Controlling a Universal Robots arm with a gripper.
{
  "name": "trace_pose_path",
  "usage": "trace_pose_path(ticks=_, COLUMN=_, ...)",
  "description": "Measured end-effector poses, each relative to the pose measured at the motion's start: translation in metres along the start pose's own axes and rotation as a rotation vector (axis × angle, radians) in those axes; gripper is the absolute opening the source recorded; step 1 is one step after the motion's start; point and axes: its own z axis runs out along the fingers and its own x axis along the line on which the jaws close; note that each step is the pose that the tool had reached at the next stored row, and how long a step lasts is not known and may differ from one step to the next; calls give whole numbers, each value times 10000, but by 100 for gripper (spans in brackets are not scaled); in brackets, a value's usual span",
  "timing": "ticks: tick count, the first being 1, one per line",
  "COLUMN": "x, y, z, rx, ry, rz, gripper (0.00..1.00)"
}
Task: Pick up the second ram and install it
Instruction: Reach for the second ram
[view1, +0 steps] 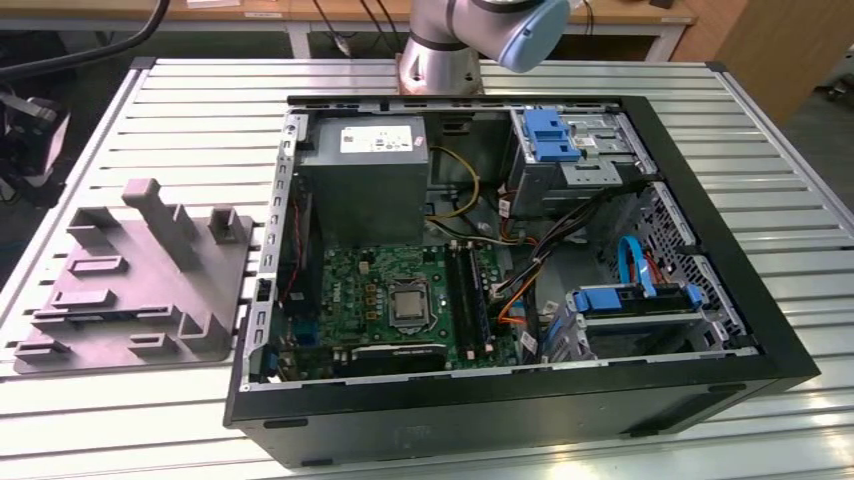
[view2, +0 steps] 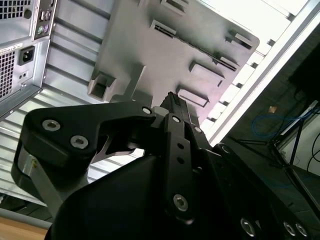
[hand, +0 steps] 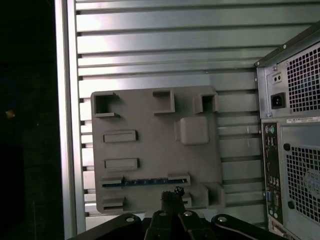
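One memory stick (hand: 145, 182) stood on edge in a slot of the gray holder (hand: 150, 115), which lay at nine o'clock from the open computer case (view1: 467, 410) in the exterior view. A clean pick needed your claw (hand: 172, 194) centred along the stick, squared across its thin sides, then a straight lift. It hung pointing down well above that stick, tips looking closed on nothing.

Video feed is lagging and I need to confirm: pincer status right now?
Pincer: closed, holding nothing. The ram sits in a slot of the grey fixture.
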Motion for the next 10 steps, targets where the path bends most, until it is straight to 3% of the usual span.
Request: trace_pose_path(ticks=10, x=134, y=-113, z=143, rx=5, ry=21, rz=0, gripper=10)
